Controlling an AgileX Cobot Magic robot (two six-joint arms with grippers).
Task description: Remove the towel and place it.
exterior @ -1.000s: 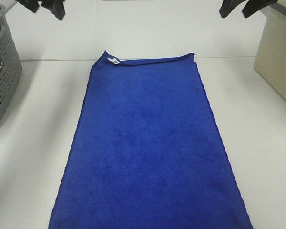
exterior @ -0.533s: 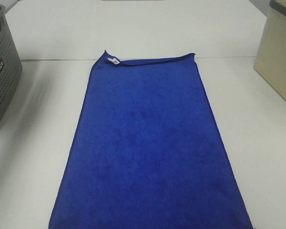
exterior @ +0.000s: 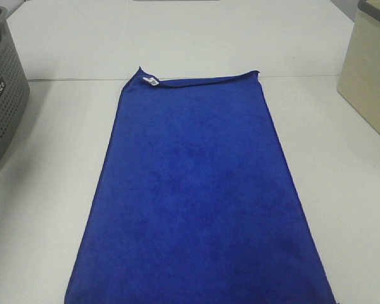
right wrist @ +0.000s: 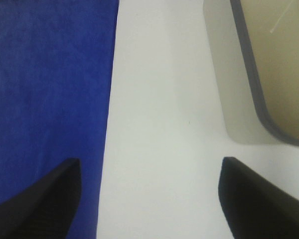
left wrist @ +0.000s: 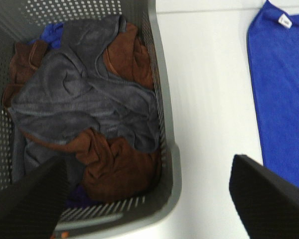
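Above the towel (exterior: pixel 196 190), both grippers gone since earlier, left gripper (left wrist: pixel 149 199) and right gripper (right wrist: pixel 149 199) seemingly apart.

towel (exterior: pixel 199 196): 1 | grey basket (exterior: pixel 3 95): 1 | beige bin (exterior: pixel 370 69): 1 | claws: 2

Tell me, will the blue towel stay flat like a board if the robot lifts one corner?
Probably not. The towel looks soft and plush, so it would likely droop. Its far edge is already slightly folded over, suggesting it bends easily. It shouldn't roll.
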